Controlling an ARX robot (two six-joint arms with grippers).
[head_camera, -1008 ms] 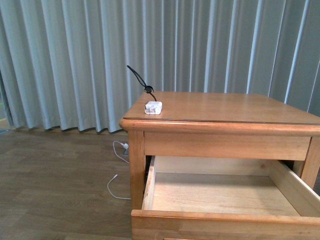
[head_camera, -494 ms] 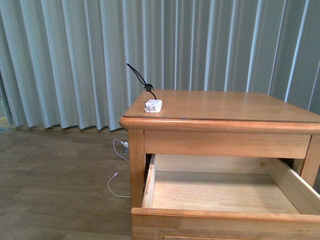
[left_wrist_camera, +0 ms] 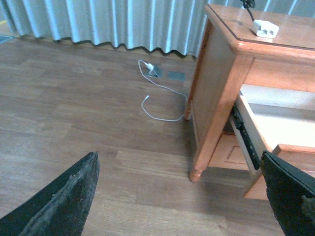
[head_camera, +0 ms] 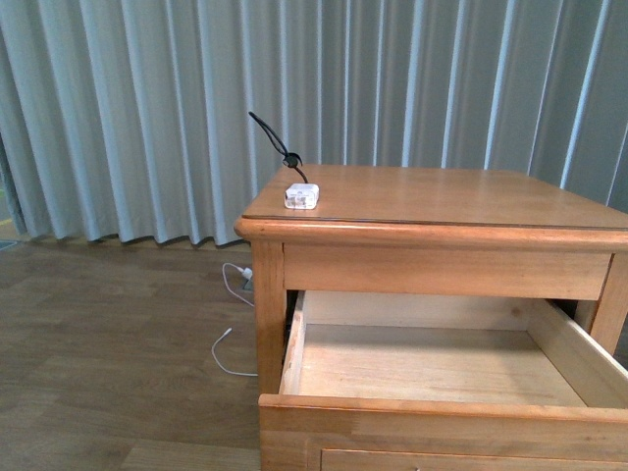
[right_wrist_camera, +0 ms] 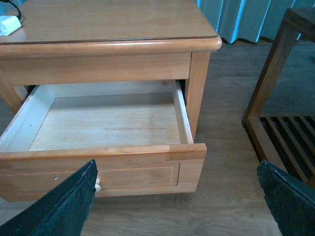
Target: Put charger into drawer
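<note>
drawer [head_camera: 442, 432]: front cut off, front view | charger [right_wrist_camera: 8, 25]: cropped, right wrist view | knob [right_wrist_camera: 97, 185]: partly hidden

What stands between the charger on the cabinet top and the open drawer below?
Nothing visible does. The charger lies near the left edge of the cabinet top, and the drawer below is pulled out with a bare interior. Only the top's front edge lies between them, so the path goes over it and down.
</note>
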